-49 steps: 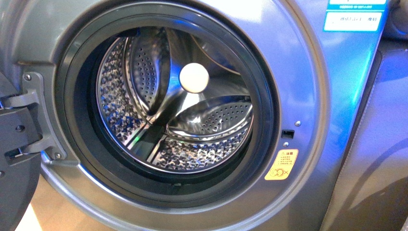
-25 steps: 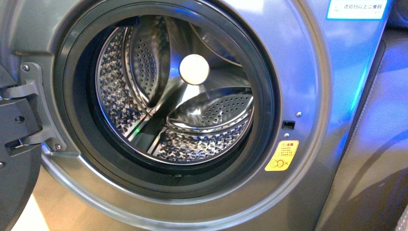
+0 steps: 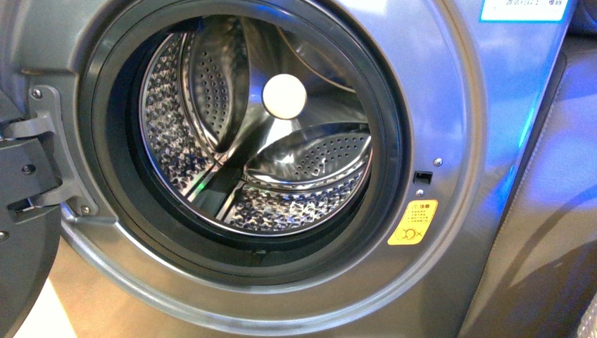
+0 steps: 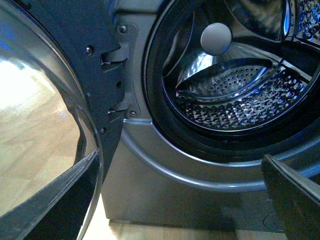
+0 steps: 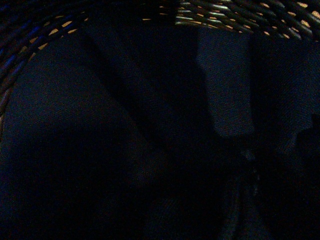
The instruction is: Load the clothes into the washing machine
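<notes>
Washing machine [image 3: 450, 105] across the whole front view, silver-grey, set slightly higher in the picture than a second ago. Blue-edged label [image 3: 524, 8] at the top right now nearly cut off by the upper edge, where a second ago it showed mostly whole. Otherwise unchanged.

Door [image 3: 21, 267] swung open to the left, on a grey hinge [image 3: 53, 141] bolted beside the porthole. Dark rubber gasket [image 3: 105, 155] ringing the mouth. Inside, perforated steel drum [image 3: 211, 105], only bare metal paddles and dimpled wall showing. White round hub [image 3: 284, 96] at the back of the drum. Yellow warning sticker [image 3: 412, 222] low on the right of the porthole, small black latch slot [image 3: 422, 177] just above it.

Left gripper [image 4: 179, 157] spread wide with nothing between its two dark fingers [image 4: 60, 200]. Held in front of the machine's lower rim, apart from it, pointing toward the open mouth, with the door on one side and the drum ahead.

Right wrist view dark. Right gripper not made out in any view, so cannot tell how it stands. Dark clothes lie in a woven basket, close in front of the right wrist and well away from the left gripper.
</notes>
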Robot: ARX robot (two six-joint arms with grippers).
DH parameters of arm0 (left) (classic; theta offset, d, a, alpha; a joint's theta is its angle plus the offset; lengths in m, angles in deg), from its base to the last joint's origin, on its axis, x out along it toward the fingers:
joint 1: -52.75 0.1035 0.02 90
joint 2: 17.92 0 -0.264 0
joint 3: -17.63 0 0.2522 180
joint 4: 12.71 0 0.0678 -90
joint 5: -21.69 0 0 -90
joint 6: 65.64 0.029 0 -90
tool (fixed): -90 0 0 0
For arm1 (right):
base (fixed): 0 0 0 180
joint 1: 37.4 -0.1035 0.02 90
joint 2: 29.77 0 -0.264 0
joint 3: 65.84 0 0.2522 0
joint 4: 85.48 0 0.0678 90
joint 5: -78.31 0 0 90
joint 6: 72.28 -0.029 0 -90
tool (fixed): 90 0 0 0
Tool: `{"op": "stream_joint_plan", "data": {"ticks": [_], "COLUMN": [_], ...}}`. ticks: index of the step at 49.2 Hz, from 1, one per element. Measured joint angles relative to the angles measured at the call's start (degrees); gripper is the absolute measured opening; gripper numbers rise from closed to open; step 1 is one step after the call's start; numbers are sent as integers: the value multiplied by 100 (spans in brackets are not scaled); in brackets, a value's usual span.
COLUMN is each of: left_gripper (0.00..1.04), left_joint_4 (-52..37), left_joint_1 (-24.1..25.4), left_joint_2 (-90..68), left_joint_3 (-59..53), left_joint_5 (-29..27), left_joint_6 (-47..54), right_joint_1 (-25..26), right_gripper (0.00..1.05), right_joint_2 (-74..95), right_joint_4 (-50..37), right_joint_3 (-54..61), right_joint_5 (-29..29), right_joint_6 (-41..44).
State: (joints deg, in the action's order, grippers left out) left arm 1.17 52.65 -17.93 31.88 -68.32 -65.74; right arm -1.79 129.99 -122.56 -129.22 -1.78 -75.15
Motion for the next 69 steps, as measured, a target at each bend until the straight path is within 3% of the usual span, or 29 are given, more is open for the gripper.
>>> {"op": "stream_joint_plan", "data": {"ticks": [17, 51, 69], "left_gripper": [98, 98, 98], "left_joint_4": [0, 0, 0], "left_joint_1": [0, 0, 0], "left_joint_2": [0, 0, 0], "left_joint_3": [0, 0, 0], "left_joint_5": [0, 0, 0], "left_joint_6": [0, 0, 0], "right_joint_1": [46, 315, 361], "right_gripper": [97, 97, 47], "right_joint_2": [564, 925, 929], "right_joint_4": [-282, -229, -326], "right_joint_3": [-219, -433, -389], "right_joint_5": [367, 573, 614], "right_joint_6": [138, 463, 474]}}
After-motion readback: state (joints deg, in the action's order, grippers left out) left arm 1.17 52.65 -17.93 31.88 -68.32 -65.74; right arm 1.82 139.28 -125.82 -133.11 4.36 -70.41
